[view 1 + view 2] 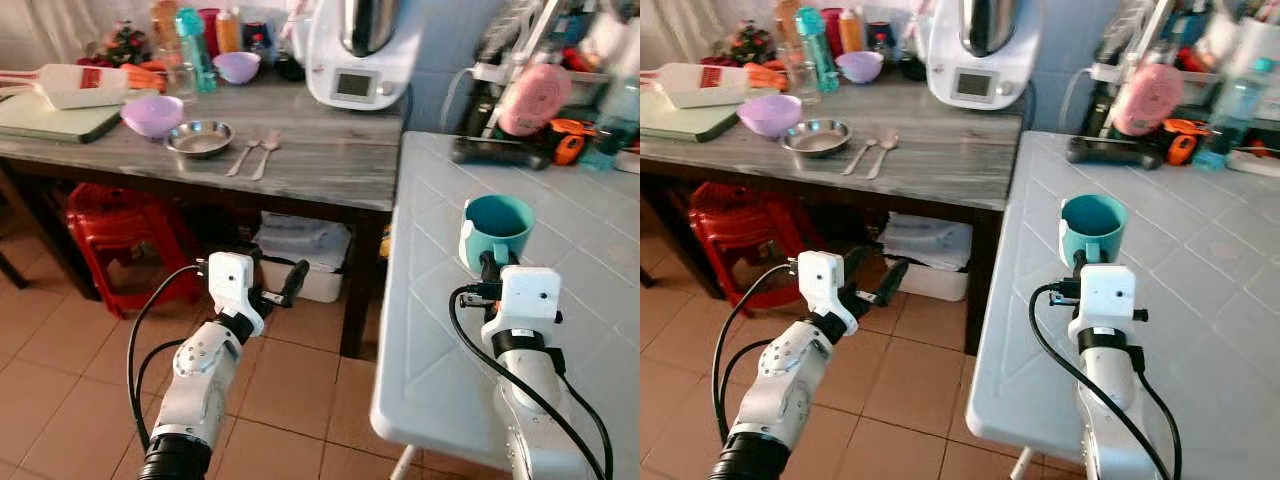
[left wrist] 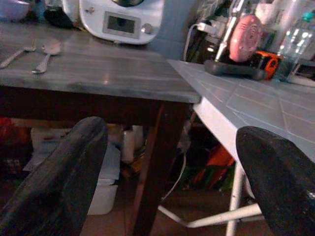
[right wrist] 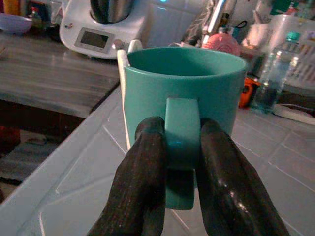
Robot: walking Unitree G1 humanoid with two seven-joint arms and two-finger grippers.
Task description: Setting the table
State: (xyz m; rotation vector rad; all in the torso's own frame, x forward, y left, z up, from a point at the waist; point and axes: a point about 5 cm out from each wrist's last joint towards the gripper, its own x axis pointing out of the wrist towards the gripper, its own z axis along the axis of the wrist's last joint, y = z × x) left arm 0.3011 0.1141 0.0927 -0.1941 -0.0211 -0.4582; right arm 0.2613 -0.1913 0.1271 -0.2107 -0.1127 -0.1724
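A teal mug is held upright above the white tiled table, near its left edge. My right gripper is shut on the mug's handle, one black finger on each side. On the grey wooden table lie a purple bowl, a steel dish, a fork and a spoon. My left gripper is held open and empty in front of that table, a little above the height of its top, above the tiled floor. Its fingers stand wide apart in the left wrist view.
A white kitchen machine stands at the back of the wooden table with bottles and a second purple bowl. A red stool and a white box sit under it. A pink object, tools and a water bottle crowd the tiled table's far end.
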